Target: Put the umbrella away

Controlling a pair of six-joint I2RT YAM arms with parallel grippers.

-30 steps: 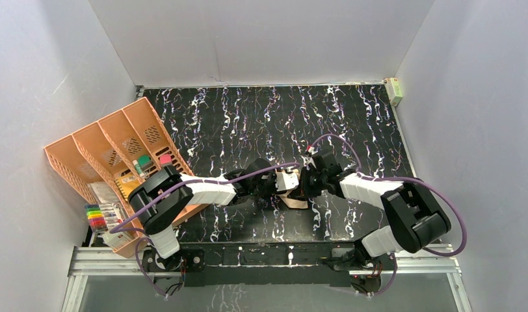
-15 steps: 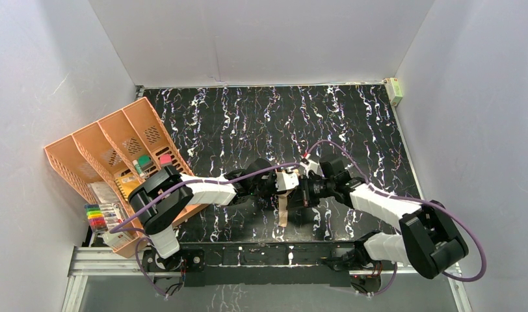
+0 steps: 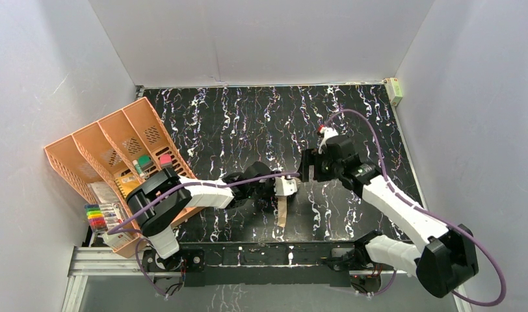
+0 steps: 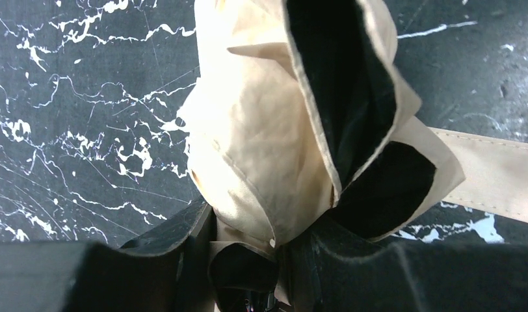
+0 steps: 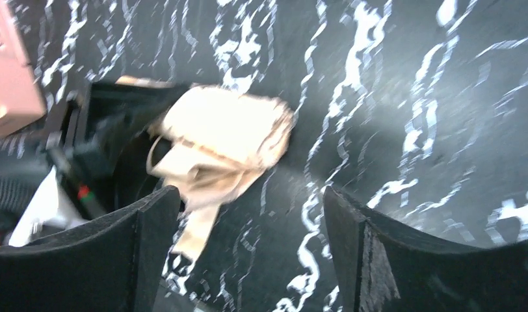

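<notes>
- Two claws were at the umbrella [image 3: 287, 186] a second ago in the top view; now only the left claw [image 3: 276, 188] grips it. The right claw [image 3: 307, 170] has drawn back up and to the right and no longer touches the bundle. The umbrella is mid-table toward the near edge, well apart from the organizer [image 3: 112, 153]. Its strap [image 3: 282, 211] trails loose toward the arm bases.
- Left wrist: the left claw [image 4: 248, 260] is clamped on the lower end of the folded canopy, with tan cloth and black lining bunched between its fingers [image 4: 173, 244]. The strap [image 4: 489, 172] runs off to the right over the table [image 4: 66, 97], unfastened.
- Right wrist: the right claw [image 5: 248, 247] has its jaws wide apart with nothing between them. The umbrella [image 5: 225, 133] lies beyond them, blurred, just beside the left claw [image 5: 102, 146].
- Reading: the right arm has let go, so the left arm alone now has the umbrella. With the strap loose, the folds are not secured and may spread during any carry. Putting it away is not yet done.
</notes>
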